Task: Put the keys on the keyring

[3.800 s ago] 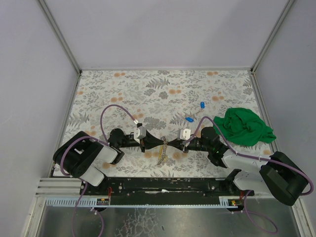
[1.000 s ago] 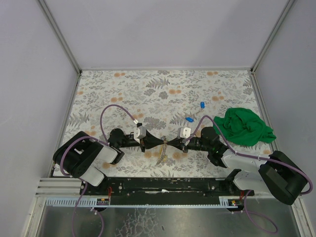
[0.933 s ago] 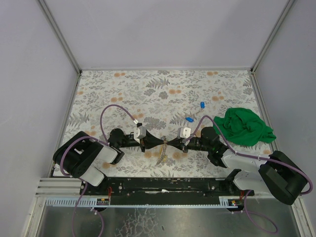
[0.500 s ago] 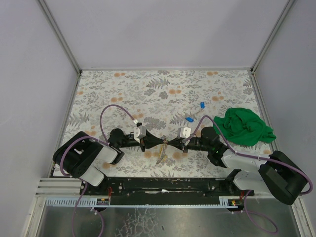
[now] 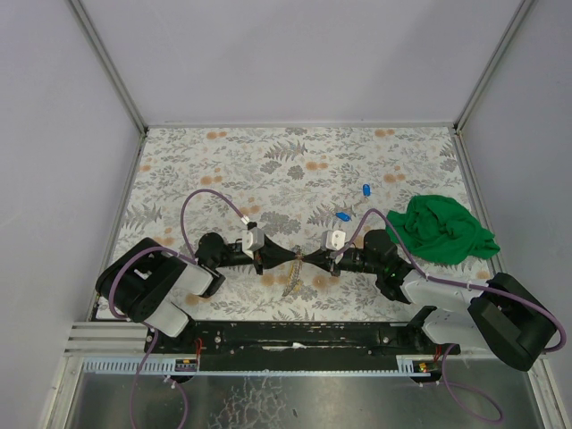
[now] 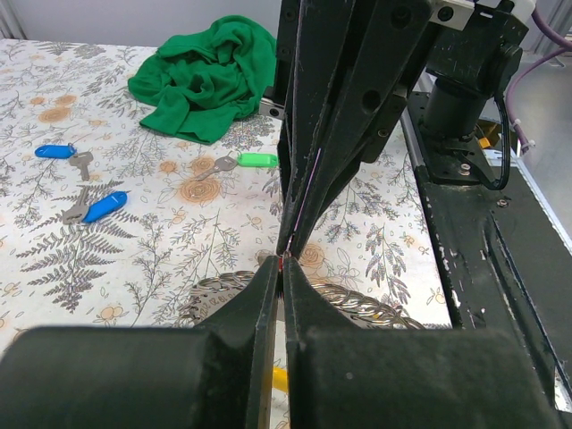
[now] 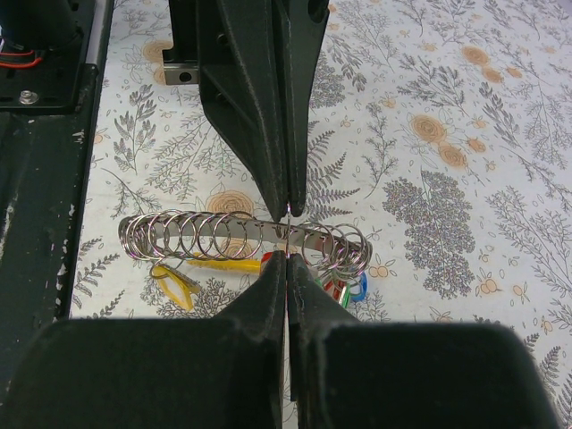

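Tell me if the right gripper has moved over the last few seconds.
No. The right gripper still meets the left gripper at the same spot, near-left of the nearer blue key.

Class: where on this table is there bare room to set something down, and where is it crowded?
Free: the far-left stretch of table, between left wall, arms and blue keys. Crowded: near centre, where left tool and right tool meet by the keyring, and the right side, under the green cloth.
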`<state>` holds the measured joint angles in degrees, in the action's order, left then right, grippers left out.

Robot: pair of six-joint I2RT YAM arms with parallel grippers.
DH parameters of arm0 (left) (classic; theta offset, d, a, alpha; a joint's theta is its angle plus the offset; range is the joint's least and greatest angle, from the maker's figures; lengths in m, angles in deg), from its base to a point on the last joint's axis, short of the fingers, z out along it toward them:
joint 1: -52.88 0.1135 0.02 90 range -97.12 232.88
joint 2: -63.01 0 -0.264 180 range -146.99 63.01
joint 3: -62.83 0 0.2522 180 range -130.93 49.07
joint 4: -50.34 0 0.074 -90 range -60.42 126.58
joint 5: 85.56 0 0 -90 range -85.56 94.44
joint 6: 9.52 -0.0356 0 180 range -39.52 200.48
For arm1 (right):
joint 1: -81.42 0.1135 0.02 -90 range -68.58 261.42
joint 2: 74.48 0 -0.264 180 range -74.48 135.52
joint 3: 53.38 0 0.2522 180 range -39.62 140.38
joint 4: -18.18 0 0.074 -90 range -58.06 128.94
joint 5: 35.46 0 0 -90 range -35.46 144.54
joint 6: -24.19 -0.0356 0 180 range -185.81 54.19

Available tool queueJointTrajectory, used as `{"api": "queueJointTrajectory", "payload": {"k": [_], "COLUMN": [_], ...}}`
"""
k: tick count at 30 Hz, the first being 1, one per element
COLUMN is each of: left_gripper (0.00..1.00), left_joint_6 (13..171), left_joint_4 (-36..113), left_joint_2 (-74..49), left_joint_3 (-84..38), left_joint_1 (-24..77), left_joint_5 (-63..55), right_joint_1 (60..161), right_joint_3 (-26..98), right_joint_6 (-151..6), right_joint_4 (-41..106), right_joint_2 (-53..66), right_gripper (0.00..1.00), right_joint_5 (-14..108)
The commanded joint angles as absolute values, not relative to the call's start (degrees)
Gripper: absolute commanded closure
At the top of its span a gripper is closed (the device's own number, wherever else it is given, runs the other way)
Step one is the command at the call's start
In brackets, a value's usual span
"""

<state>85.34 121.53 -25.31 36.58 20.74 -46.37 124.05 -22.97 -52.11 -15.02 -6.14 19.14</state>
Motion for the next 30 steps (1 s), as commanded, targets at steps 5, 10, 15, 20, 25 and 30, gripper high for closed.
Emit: {"api": "queueJointTrajectory", "payload": {"k": [5,10,15,20,25,30], "left_gripper": [1.00,1.00,1.00,1.00,1.00,1.00], "left_joint_6": [83.25,83.45,83.85,84.08,84.26,84.34], "left_joint_4": [126.24,125.88,125.94,126.14,126.21,126.23], "left_joint_2": [-23.64,-23.67,-24.06,-24.28,-24.53,-24.64], "left_joint_3": [36.60,36.43,36.08,35.96,35.80,35.75], "left_joint_1": [20.98,20.99,21.02,20.89,20.81,20.72], "left_joint_5": [-44.27,-45.03,-45.90,-46.23,-46.58,-46.87], "right_joint_1": [123.84,123.84,123.87,123.87,123.82,123.86], "right_joint_3": [-20.65,-20.97,-21.42,-21.47,-21.42,-21.43], "right_joint_6": [-52.38,-52.71,-53.25,-53.49,-53.71,-53.85], "right_joint_4": [-15.82,-16.88,-18.16,-18.60,-18.99,-18.95], "right_joint_2": [-6.13,-6.19,-6.26,-6.36,-6.10,-6.01], "right_gripper": [1.00,1.00,1.00,1.00,1.00,1.00], "right_joint_5": [19.46,19.47,20.59,20.44,20.52,21.08]}}
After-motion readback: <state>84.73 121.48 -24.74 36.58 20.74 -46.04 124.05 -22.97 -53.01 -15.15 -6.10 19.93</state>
